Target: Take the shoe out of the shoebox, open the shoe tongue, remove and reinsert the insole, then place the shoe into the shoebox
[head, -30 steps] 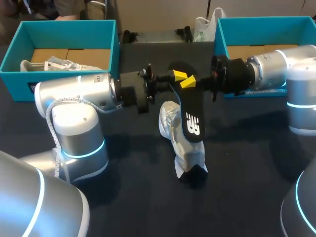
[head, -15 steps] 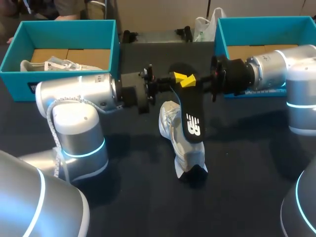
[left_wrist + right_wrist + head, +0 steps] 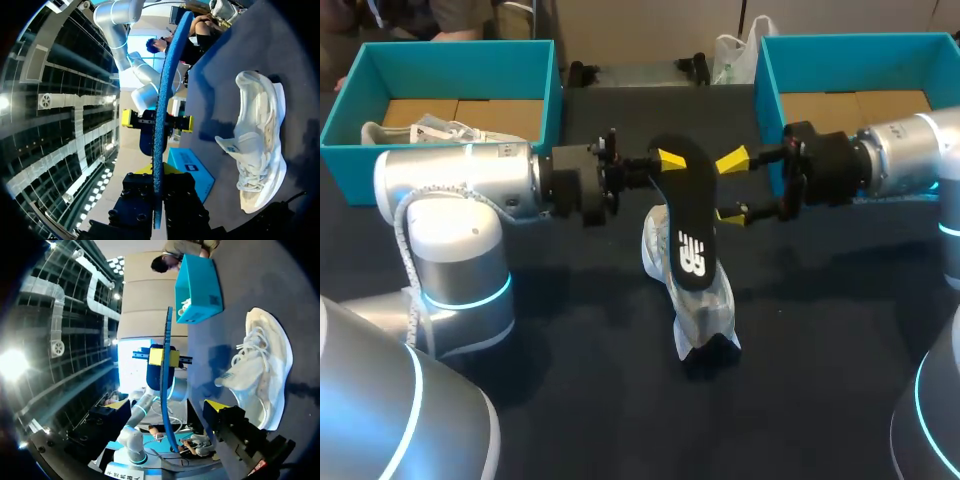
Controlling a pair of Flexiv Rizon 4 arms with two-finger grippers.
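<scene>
The insole [image 3: 686,235] hung roughly flat above the table [image 3: 570,380], pinched near its far end by the left gripper [image 3: 666,160] - both fingers clamped on it from two sides; the white shoe [image 3: 708,308] lay on the table below it, outside any box; the right gripper [image 3: 726,187] stood just beside the insole, fingers spread wide, holding nothing. Farther back sat the left shoebox [image 3: 548,95] - a second shoe [image 3: 430,132] inside it - and the right shoebox [image 3: 766,85].
</scene>
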